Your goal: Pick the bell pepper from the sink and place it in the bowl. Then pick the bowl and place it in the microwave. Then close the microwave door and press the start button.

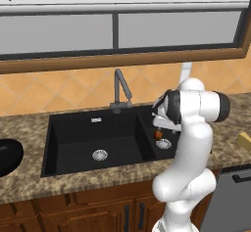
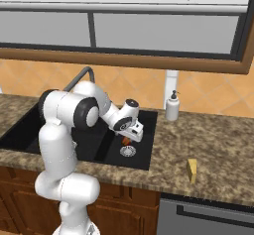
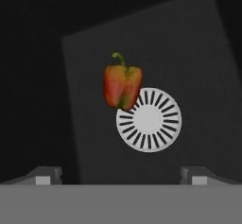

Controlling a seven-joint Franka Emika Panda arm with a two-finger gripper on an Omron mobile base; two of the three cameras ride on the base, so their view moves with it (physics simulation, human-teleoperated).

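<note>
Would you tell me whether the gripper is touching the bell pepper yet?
Apart. In the hand view the open gripper has its fingertips low, with bare sink floor between them and the bell pepper.

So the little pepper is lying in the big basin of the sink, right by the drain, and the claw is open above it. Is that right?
Not quite: the pepper lies in the small basin of the sink, not the big one, as the left base view shows. The rest holds: it sits by that basin's drain, and the gripper is open above it.

Claw [image 3: 120, 176] wide open, pointing down
</note>
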